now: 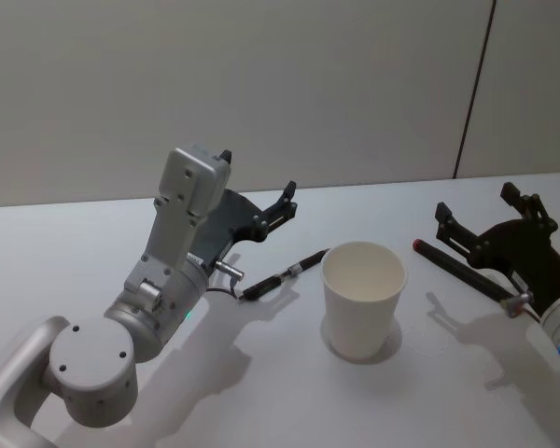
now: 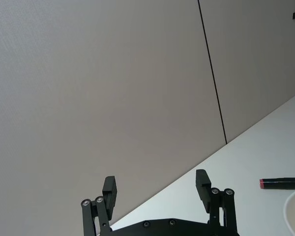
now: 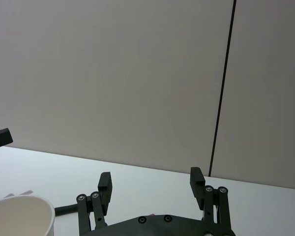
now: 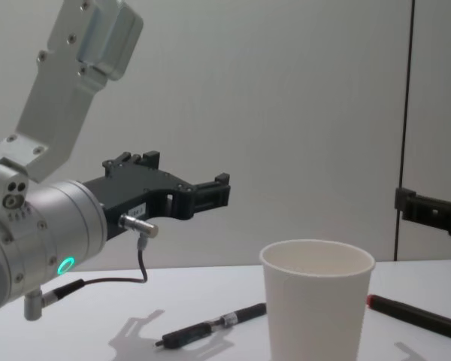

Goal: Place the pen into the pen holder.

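Note:
The pen holder, a white paper cup [image 1: 362,299] [image 4: 316,308], stands upright on the white table. A black pen [image 1: 285,275] [image 4: 214,325] lies flat just left of it. A second dark pen with a red end [image 1: 462,269] [image 4: 417,312] [image 2: 282,183] lies to the cup's right. My left gripper [image 1: 259,175] [image 2: 156,187] [image 4: 210,192] hovers open and empty above and behind the black pen. Over the red-ended pen my right gripper [image 1: 476,201] [image 3: 151,181] [image 4: 428,210] hangs open, holding nothing. The cup's rim [image 3: 22,216] shows in the right wrist view.
The white table [image 1: 261,373] runs back to a plain grey wall [image 1: 261,84] with a dark vertical seam [image 1: 476,84]. A thin cable [image 4: 113,282] hangs from my left wrist above the table.

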Robot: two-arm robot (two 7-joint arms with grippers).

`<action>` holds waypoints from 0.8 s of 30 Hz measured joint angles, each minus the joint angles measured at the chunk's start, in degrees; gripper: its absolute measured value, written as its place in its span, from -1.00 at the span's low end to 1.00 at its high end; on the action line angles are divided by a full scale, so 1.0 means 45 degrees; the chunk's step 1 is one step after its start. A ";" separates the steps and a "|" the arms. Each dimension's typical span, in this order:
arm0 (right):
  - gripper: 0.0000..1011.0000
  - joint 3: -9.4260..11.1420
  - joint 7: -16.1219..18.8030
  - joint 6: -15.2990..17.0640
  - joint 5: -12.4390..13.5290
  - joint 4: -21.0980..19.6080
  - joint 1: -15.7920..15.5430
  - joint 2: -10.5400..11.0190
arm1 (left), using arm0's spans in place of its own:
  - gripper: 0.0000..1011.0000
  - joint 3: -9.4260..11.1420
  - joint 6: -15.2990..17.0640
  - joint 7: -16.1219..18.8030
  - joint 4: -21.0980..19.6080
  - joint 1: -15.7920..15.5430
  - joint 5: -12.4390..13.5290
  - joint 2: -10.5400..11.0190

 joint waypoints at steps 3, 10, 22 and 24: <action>0.98 0.0000 0.0000 0.0000 -0.0001 0.0000 0.0000 0.0000 | 0.98 0.0000 0.0000 0.0000 0.0000 0.0000 0.0000 0.0000; 0.98 0.0000 0.0000 0.0000 0.0000 0.0000 0.0000 0.0000 | 0.98 0.0000 0.0000 0.0000 0.0001 -0.0001 0.0000 0.0000; 0.98 0.0001 0.0001 0.0000 0.0000 0.0001 0.0000 0.0000 | 0.98 0.0000 0.0000 0.0000 0.0000 0.0000 0.0000 0.0000; 0.98 0.0000 0.0001 0.0000 0.0000 0.0000 0.0000 0.0000 | 0.98 -0.0001 0.0000 0.0000 0.0001 -0.0001 0.0000 -0.0001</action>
